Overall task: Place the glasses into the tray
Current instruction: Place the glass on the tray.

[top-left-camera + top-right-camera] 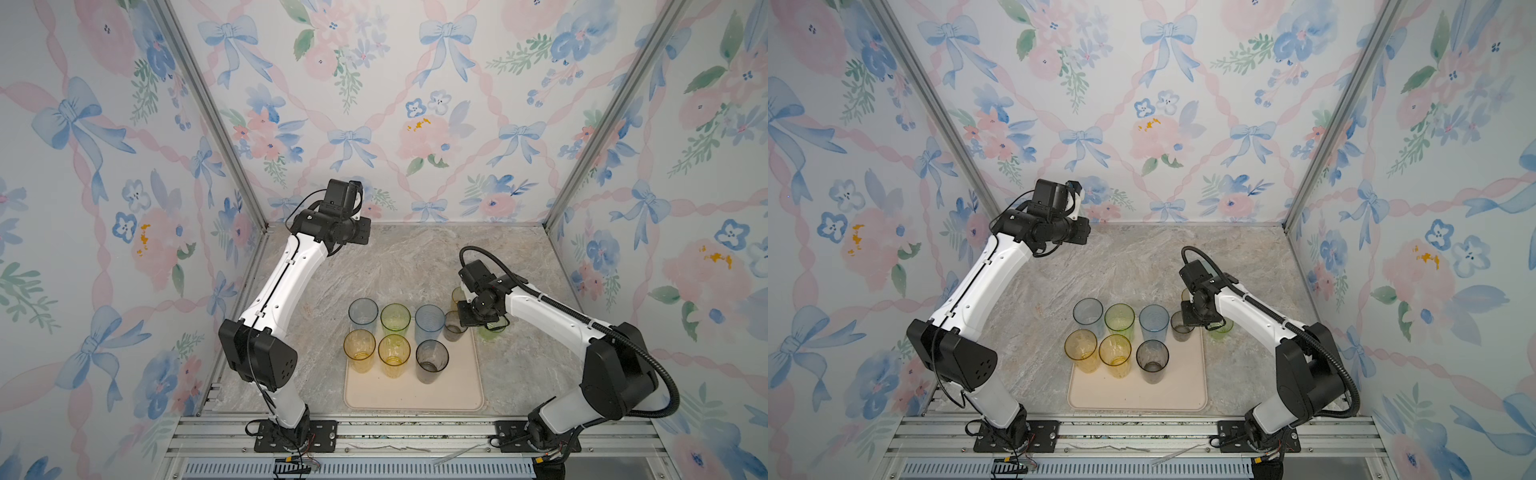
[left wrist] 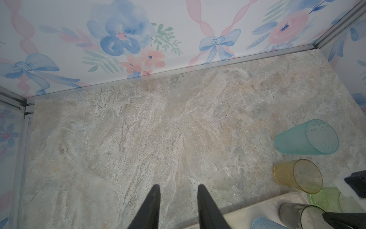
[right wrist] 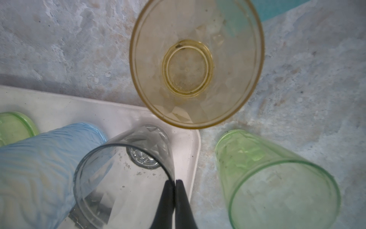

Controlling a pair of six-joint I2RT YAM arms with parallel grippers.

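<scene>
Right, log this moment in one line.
left pincer: open, empty | right pincer: shut on short grey glass rim | off tray: amber glass, green glass, teal glass

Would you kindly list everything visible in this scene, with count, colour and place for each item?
tray: one, cream-beige, near middle of the table.
tall glasses: six, blue-grey, green, blue, amber, yellow, smoky grey, two rows of three on the tray.
short grey glass: one, smoky grey, in the tray's far right corner.
short amber glass: one, amber, on the table just past that corner.
short green glass: one, green, on the table right of that corner.
teal tall glass: one, teal, on the table beyond the short amber glass.
table: one, marbled grey-beige.
walls: three, floral wallpaper.
left gripper: open, empty, raised.
right gripper: shut on the short grey glass's rim.
</scene>
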